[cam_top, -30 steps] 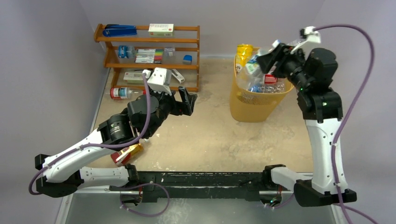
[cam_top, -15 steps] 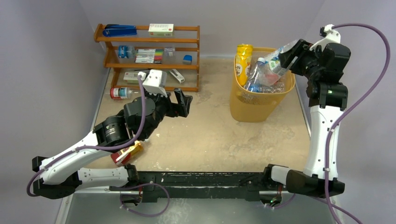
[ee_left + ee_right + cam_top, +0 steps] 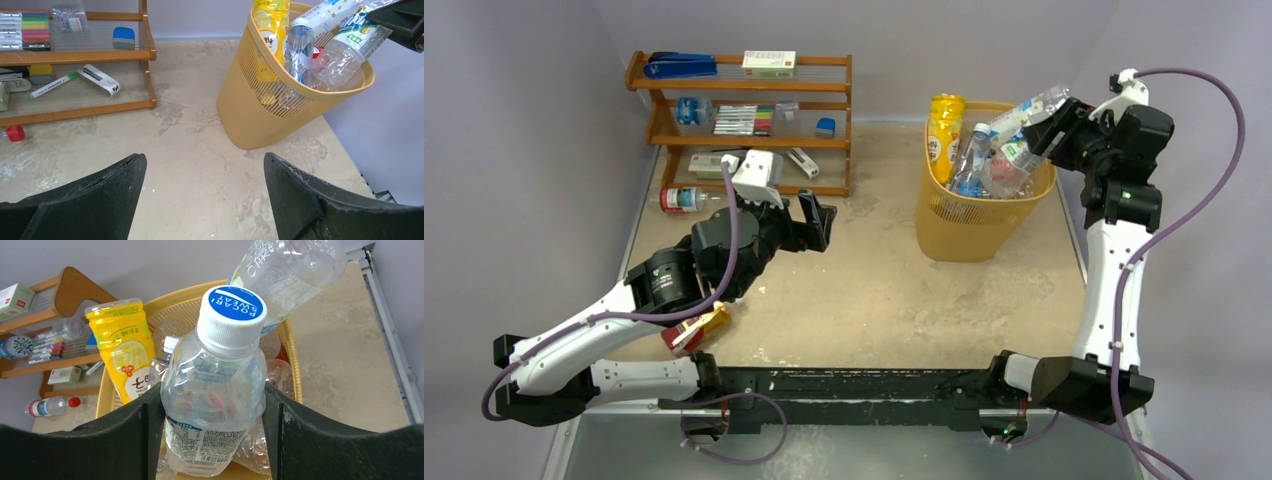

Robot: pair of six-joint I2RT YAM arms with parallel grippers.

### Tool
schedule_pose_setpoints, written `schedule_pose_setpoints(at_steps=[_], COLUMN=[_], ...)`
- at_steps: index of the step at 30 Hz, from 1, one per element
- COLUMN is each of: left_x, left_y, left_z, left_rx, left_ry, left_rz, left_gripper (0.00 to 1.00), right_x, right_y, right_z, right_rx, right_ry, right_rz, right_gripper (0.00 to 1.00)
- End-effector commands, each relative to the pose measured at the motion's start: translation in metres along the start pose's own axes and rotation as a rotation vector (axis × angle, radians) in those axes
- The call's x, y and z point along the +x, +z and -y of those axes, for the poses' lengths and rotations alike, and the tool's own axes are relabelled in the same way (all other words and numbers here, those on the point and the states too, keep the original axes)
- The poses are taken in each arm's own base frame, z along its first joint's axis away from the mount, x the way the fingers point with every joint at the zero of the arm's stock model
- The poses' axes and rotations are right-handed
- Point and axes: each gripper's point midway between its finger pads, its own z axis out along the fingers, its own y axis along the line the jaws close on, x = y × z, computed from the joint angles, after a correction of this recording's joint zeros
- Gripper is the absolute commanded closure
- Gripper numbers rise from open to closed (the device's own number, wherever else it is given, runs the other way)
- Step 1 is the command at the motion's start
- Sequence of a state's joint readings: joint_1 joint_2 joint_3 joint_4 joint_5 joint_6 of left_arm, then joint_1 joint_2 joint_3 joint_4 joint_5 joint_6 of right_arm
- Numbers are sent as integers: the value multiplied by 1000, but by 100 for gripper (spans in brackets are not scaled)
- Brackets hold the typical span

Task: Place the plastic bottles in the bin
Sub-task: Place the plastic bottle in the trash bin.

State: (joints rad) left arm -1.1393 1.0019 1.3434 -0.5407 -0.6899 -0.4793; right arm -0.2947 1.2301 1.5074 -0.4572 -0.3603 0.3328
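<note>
The yellow-orange bin point(image 3: 969, 235) stands at the back right, holding several bottles, among them a yellow one point(image 3: 946, 120). My right gripper point(image 3: 1048, 126) is at the bin's right rim. In the right wrist view it point(image 3: 212, 390) is shut on a clear bottle with a blue and white cap point(image 3: 215, 385), over the bin's rim point(image 3: 295, 365). My left gripper point(image 3: 819, 215) is open and empty above the table, left of the bin point(image 3: 250, 115). A clear bottle with a red cap point(image 3: 682, 198) lies by the shelf. An amber bottle point(image 3: 694, 330) lies under my left arm.
A brown wooden shelf rack point(image 3: 744, 130) with markers and small boxes stands at the back left. The table's right edge rail point(image 3: 387, 335) runs close to the bin. Grey walls close in on the left, the back and the right.
My right gripper has drawn back from over the middle of the bin to its right rim. My left gripper has shifted slightly left.
</note>
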Motion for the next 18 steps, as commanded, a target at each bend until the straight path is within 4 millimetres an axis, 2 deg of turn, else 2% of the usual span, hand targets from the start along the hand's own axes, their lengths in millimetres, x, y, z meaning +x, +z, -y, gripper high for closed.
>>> schedule_pose_setpoints(at_steps=[1, 4, 8, 11, 15, 18], left_x=[-6, -5, -5, -5, -3, -3], left_y=[1, 2, 2, 3, 4, 4], left_z=[1, 1, 2, 2, 3, 3], left_rx=[-6, -7, -6, -7, -7, -8], left_ry=[-26, -24, -25, -26, -26, -28], left_rz=[27, 24, 22, 22, 18, 19], left_gripper=[13, 12, 12, 12, 12, 12], right_x=[13, 19, 17, 12, 4, -1], right_y=[7, 10, 8, 5, -1, -5], right_z=[0, 5, 8, 8, 4, 9], right_rx=[-35, -23, -4, 4, 4, 42], right_ry=[-4, 0, -6, -9, -9, -12], right_rz=[-36, -55, -50, -45, -25, -13], right_gripper=[46, 39, 20, 16, 16, 15])
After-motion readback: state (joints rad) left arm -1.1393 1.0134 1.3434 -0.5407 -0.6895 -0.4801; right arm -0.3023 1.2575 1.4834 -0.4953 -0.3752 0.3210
